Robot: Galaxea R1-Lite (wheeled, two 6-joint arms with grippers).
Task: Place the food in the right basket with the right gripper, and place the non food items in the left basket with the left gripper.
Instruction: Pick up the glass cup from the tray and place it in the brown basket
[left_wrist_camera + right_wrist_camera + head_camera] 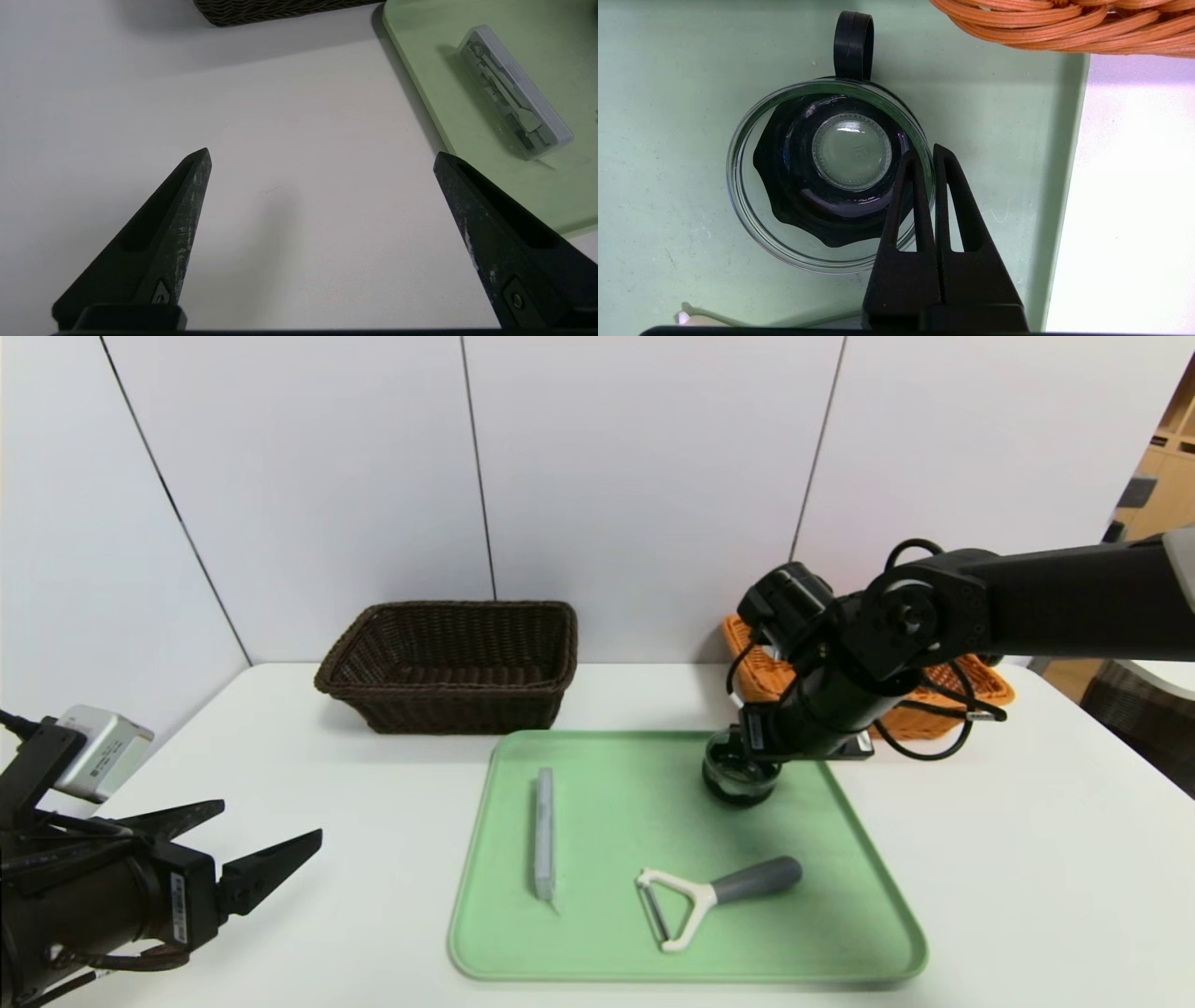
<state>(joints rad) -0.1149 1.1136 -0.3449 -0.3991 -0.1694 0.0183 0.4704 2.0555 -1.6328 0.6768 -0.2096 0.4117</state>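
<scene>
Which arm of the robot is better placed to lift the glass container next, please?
The right arm. Its end effector already grips the rim of the glass container; the left end effector is open, away to the left of the tray.

Seen in the head view's clock face: at nine, the dark brown wicker basket point(457, 711), upright; at three, the orange wicker basket point(767, 683), also upright. Near four, the round dark glass dish point(738, 782) (clear-rimmed, with a black loop), open side up, rim pinched. Between six and seven, the slim clear-sided case point(544, 831), on edge. At five, the white Y-shaped peeler point(702, 893), flat, grey handle towards two.
</scene>
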